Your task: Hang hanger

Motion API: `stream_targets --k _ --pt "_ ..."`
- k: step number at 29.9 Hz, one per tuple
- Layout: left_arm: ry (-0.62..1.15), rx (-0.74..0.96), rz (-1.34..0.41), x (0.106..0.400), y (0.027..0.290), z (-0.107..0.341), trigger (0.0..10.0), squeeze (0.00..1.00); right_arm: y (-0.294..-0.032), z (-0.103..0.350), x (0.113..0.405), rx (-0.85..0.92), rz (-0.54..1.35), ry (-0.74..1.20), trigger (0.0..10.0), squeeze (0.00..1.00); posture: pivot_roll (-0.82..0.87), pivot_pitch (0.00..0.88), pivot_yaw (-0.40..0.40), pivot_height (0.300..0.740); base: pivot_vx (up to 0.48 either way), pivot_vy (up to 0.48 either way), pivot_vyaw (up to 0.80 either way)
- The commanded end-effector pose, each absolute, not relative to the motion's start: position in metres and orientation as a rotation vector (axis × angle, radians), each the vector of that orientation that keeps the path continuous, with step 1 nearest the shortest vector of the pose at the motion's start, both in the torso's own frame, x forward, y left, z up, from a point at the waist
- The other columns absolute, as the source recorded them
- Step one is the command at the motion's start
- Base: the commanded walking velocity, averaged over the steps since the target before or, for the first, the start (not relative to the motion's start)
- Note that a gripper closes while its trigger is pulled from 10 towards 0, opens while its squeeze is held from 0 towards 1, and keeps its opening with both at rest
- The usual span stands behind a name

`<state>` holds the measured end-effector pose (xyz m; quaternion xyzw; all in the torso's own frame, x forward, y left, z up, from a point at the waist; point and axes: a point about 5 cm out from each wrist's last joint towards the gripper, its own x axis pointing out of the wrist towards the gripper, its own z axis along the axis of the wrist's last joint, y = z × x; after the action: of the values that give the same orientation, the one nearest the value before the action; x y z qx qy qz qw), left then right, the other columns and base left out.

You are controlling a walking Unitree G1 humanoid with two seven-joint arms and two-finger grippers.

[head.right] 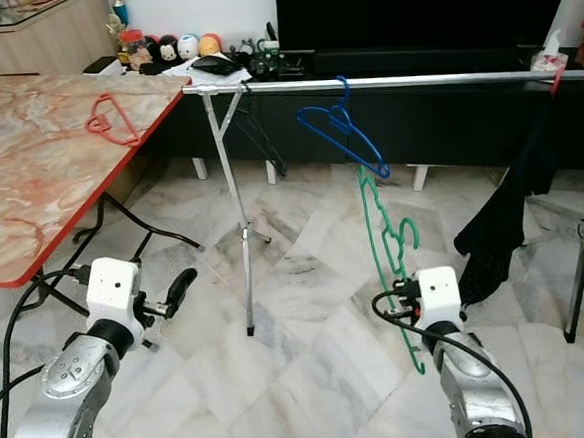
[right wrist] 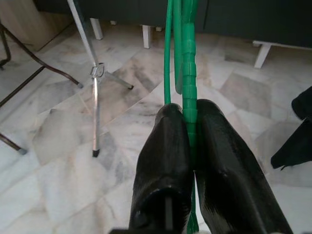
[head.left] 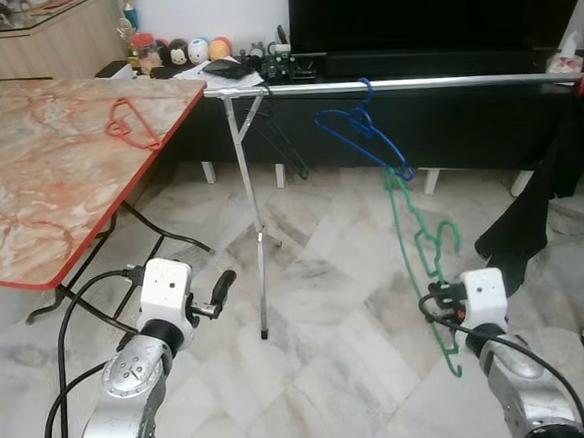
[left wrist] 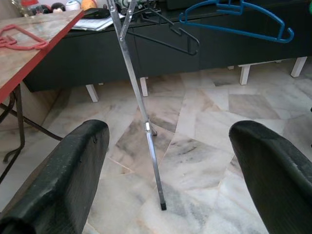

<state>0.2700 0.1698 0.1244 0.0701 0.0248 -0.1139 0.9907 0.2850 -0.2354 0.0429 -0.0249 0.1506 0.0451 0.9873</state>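
Note:
My right gripper (head.left: 444, 302) is shut on a green hanger (head.left: 420, 255), held upright well above the floor; in the right wrist view the green hanger (right wrist: 187, 73) runs up from between the two black fingers (right wrist: 165, 151). Its top is nearer to me than a blue hanger (head.left: 361, 134) that hangs by its hook on the silver rail (head.left: 403, 85). A red hanger (head.left: 130, 122) lies on the marble table (head.left: 30, 197). My left gripper (head.left: 222, 289) stands open near the table's corner, holding nothing.
The rail's silver leg (head.left: 256, 232) stands between my two arms. A black hanger (left wrist: 165, 36) hangs by that leg. A dark cloth (head.left: 542, 212) hangs at the rail's right end. A low black TV cabinet (head.left: 442, 63) runs behind the rail.

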Motion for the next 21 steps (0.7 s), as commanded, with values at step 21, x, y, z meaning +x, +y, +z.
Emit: stream_targets --k 21 --pt "0.021 0.164 -0.272 0.2723 0.1574 0.1285 10.0 0.0 -0.2295 0.0585 0.298 -0.039 0.107 0.251 10.0 0.0 0.01 0.0 -0.019 0.716 0.0 0.0 0.06"
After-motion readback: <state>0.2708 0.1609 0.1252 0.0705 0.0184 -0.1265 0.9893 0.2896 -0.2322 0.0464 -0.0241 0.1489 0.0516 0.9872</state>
